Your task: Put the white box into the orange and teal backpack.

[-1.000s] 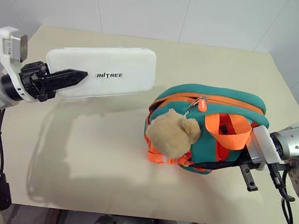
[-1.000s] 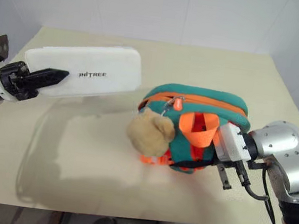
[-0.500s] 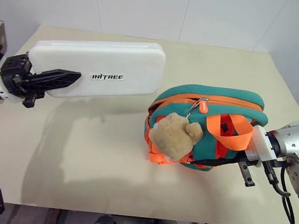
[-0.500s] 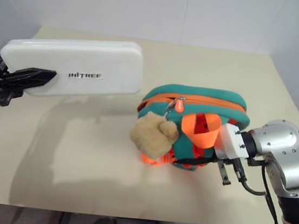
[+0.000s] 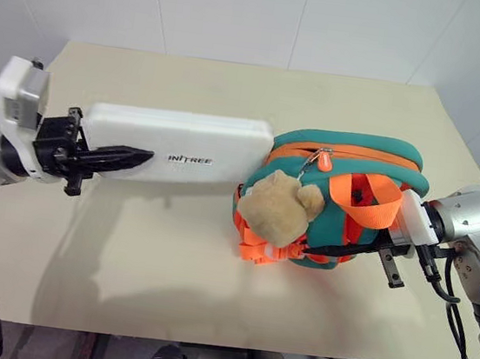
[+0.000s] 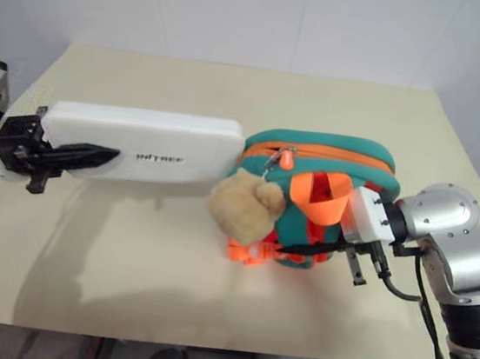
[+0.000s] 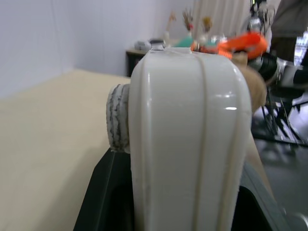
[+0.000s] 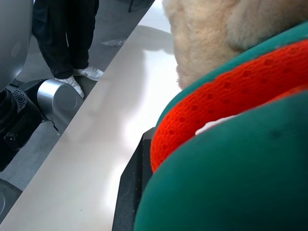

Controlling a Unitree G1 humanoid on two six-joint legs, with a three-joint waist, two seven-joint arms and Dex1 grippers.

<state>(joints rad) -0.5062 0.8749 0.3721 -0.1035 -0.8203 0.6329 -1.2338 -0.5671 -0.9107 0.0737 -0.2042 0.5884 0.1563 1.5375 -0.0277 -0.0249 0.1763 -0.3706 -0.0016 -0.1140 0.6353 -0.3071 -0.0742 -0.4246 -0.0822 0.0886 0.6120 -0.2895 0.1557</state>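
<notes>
Since a second ago I've brought the white box down from the upper left of the frame and across toward centre, and it has turned only slightly; its far end now meets the orange and teal backpack at the zipper line, so I judge insertion is about to begin, though I can't see how far the opening gapes. My left tool clamps the box's near end, arm reaching level from the left edge toward the middle. My right tool is closed on the backpack's side at centre right, steadying it on the desk, with the plush toy hanging in front.
</notes>
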